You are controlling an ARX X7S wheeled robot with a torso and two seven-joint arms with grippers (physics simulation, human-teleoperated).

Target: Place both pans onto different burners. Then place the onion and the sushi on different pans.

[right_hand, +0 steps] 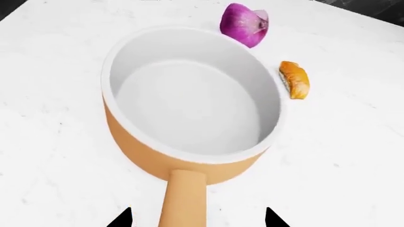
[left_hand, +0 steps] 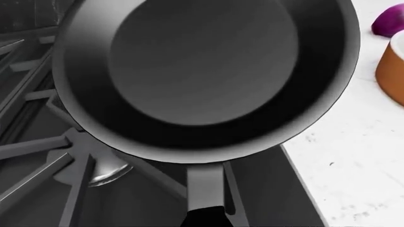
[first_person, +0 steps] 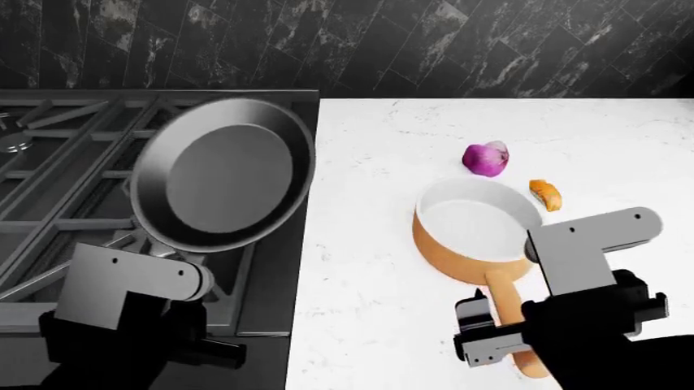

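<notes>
Nearest, at 7 o'clock in the head view: left tool point(first_person: 179, 313), clenched on the thin handle of the frying pan point(first_person: 223, 175). Pan lifted and tilted, its dark bowl hanging over the right edge of the stove point(first_person: 65, 162), above the grates and a burner point(left_hand: 104, 172) seen just under the rim in the left wrist view. Not resting flat on any grate.

At 5 o'clock: right tool point(first_person: 493, 337), fingers spread on either side of the tan handle of the saucepan point(first_person: 477, 231). Two dark fingertips point(right_hand: 123, 218) flank the handle in the right wrist view, apart from it. Released, not gripping. Saucepan upright on the white worktop point(first_person: 369, 309), empty and white inside, handle pointing toward 6 o'clock.

Farther off, at 2 o'clock from the saucepan: sushi point(first_person: 545, 194), lying on the worktop just beside the rim, apart from it. At 12 o'clock from the saucepan: onion point(first_person: 485, 158), on the worktop near the rim, well apart from the stove. Behind all, a dark marbled tile wall point(first_person: 434, 41).
</notes>
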